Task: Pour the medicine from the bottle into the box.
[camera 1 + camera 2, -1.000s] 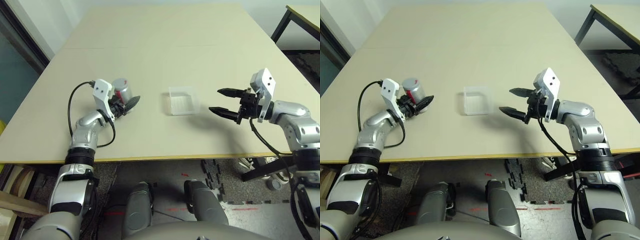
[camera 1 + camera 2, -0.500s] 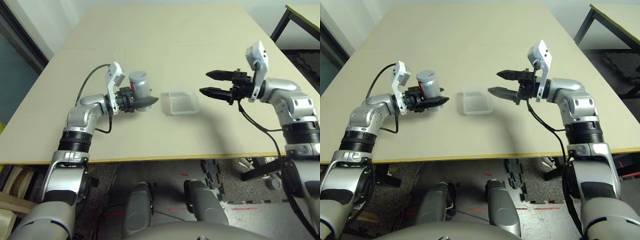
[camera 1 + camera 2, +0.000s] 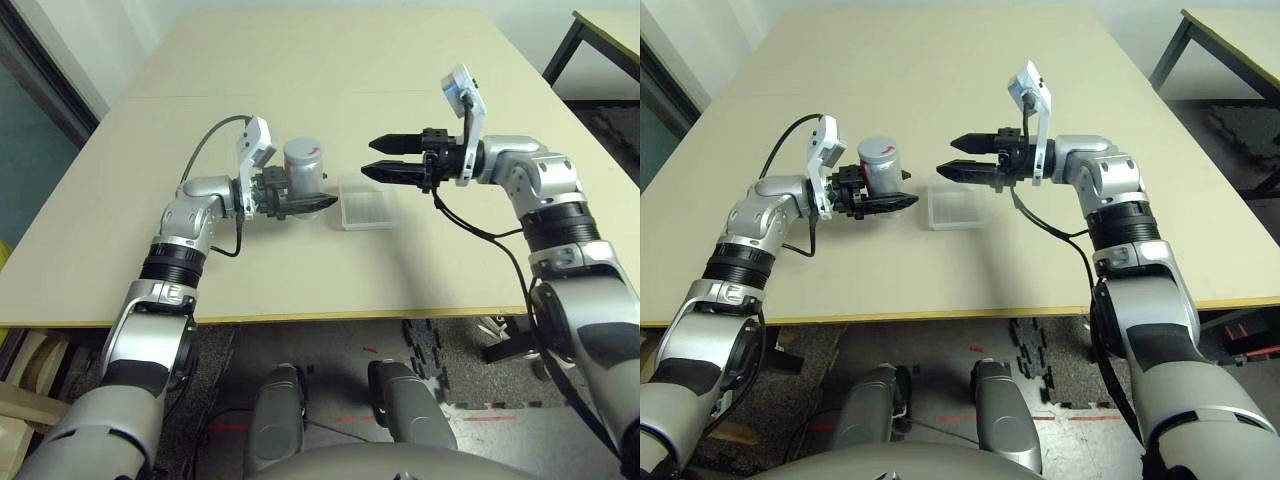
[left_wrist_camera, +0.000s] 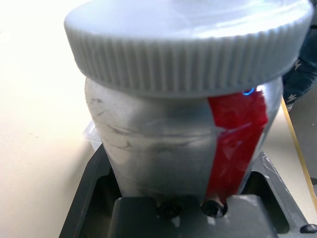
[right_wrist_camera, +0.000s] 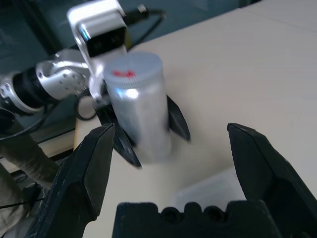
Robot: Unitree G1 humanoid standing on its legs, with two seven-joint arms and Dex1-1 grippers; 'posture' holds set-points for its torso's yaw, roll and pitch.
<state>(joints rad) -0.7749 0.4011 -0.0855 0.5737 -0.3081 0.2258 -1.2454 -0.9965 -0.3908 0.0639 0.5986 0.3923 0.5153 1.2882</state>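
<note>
We see a dull silvery bottle (image 4: 168,148) with ridged plastic cap (image 4: 188,44), clear plastic box (image 3: 368,203), matt table (image 3: 300,90).

Medicine: I can't see any of it; the bottle (image 3: 303,171) is silver-grey with a red stripe and its cap (image 4: 190,42) is on.
Bottle base: in my left wrist view it sinks behind the left gripper (image 3: 305,204) body, so I can't tell how deep it sits.
Cap top: cut off by the upper edge of that same view.
Box (image 3: 367,202): in my right wrist view just one blurred corner (image 5: 218,191) shows between the right gripper (image 3: 380,157) fingers; the rest is behind the gripper body. Whether anything lies inside is too small for me to tell.
</note>
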